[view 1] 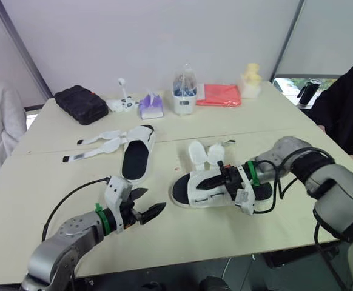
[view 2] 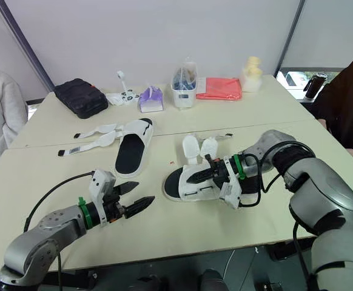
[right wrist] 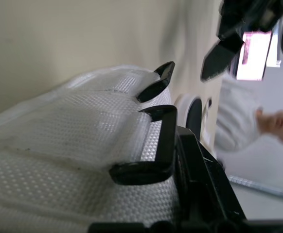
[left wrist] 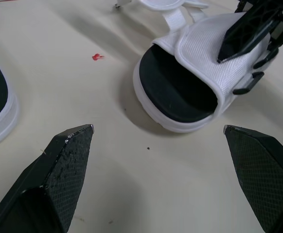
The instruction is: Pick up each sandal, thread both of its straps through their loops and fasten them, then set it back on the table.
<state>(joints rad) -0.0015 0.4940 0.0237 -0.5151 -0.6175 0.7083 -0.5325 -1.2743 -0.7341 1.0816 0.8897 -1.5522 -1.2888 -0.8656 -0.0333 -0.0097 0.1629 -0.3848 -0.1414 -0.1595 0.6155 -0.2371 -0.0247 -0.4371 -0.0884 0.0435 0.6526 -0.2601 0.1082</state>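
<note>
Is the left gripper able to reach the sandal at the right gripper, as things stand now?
Probably yes. The left gripper is open and points at that sandal, at its toe end, and there is only bare table between them.

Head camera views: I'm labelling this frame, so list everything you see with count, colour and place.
table: one, cream, under everything
sandals: two, white with black footbeds; one left of centre, straps spread, the other under the right gripper
pouch: one, black, far left
tissue pack: one, purple, far centre
container: one, clear, beside the tissue pack
bag: one, red, far right
yellow object: one, pale, right of the bag
person's sleeve: one, dark, right edge
left gripper: one, black fingers open, near front edge
right gripper: one, black, on the nearer sandal
</note>
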